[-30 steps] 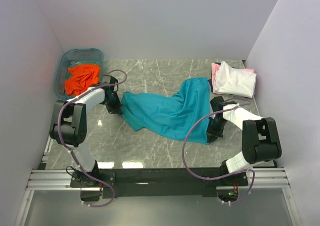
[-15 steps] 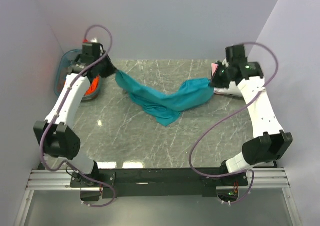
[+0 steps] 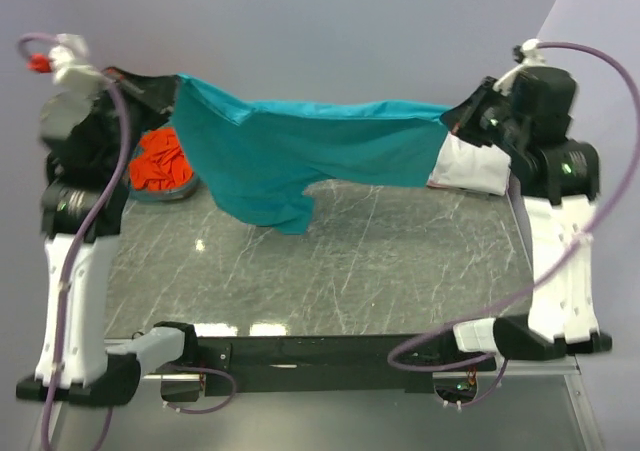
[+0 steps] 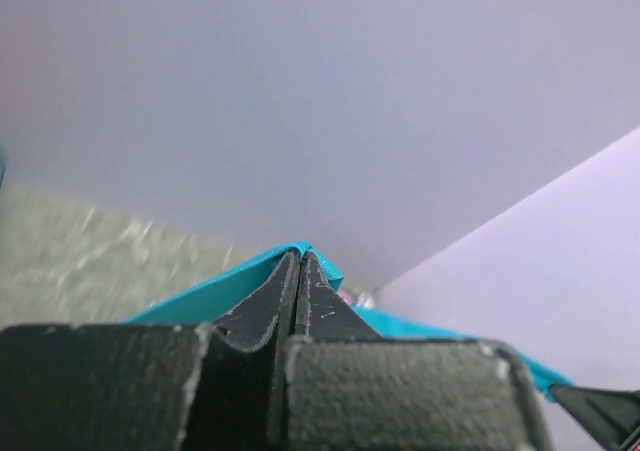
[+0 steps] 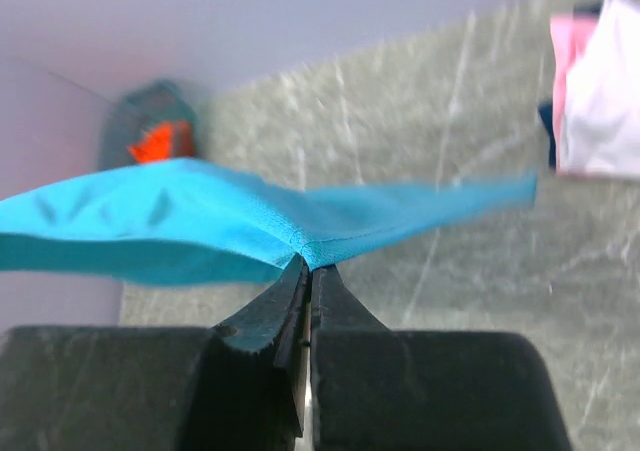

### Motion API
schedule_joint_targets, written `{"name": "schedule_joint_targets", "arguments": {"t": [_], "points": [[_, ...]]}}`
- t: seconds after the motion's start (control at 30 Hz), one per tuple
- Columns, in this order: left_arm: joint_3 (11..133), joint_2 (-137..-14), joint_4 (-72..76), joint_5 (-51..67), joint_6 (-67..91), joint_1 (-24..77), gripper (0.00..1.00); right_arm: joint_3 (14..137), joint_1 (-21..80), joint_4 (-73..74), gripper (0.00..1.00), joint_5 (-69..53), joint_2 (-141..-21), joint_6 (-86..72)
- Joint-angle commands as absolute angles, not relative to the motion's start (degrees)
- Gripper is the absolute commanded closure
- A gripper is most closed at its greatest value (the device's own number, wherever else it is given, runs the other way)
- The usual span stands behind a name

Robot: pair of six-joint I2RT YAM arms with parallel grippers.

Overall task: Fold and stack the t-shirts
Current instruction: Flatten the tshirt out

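Note:
The teal t-shirt (image 3: 300, 146) hangs stretched in the air between both raised arms, its lower part drooping toward the table. My left gripper (image 3: 168, 86) is shut on its left corner; the left wrist view shows teal cloth (image 4: 190, 296) pinched at the tips of my left gripper (image 4: 299, 256). My right gripper (image 3: 458, 118) is shut on the right corner, and the right wrist view shows the cloth (image 5: 200, 221) pinched by my right gripper (image 5: 308, 266). The orange t-shirt (image 3: 160, 159) lies in the tub. A folded white t-shirt (image 3: 475, 166) lies on a pink one (image 5: 560, 81) at the back right. The dark blue t-shirt shows only as an edge (image 5: 546, 146) under that stack.
The translucent blue tub (image 3: 165, 193) stands at the back left, partly hidden by the left arm. The grey marble table (image 3: 330, 261) lies below the hanging shirt. Plain walls close in the back and both sides.
Both arms have risen high and moved apart. The teal shirt has gone from lying on the table to hanging stretched in the air between the grippers.

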State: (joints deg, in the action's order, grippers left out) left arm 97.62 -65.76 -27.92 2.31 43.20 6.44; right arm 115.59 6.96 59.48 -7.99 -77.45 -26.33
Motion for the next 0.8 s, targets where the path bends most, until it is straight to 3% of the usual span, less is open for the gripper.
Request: {"name": "schedule_joint_targets", "arguments": {"t": [0.0, 0.27, 0.47, 0.77], "points": [[98.08, -60.13, -20.30, 0.09, 44.47, 6.33, 1.00, 114.18, 6.68, 49.77, 1.00, -7.48, -68.92, -25.14], [98.00, -57.83, -16.44, -0.54, 45.87, 6.33, 1.00, 112.95, 6.77, 47.55, 1.00, -6.33, -67.49, -23.91], [98.08, -68.63, -17.31, 7.64, 46.67, 6.42, 1.00, 105.39, 6.68, 45.00, 1.00, -7.90, -71.70, -22.33], [99.92, -78.22, -15.55, 12.22, 45.27, 6.42, 1.00, 106.78, 6.77, 44.21, 1.00, -10.19, -79.97, -20.30]]}}
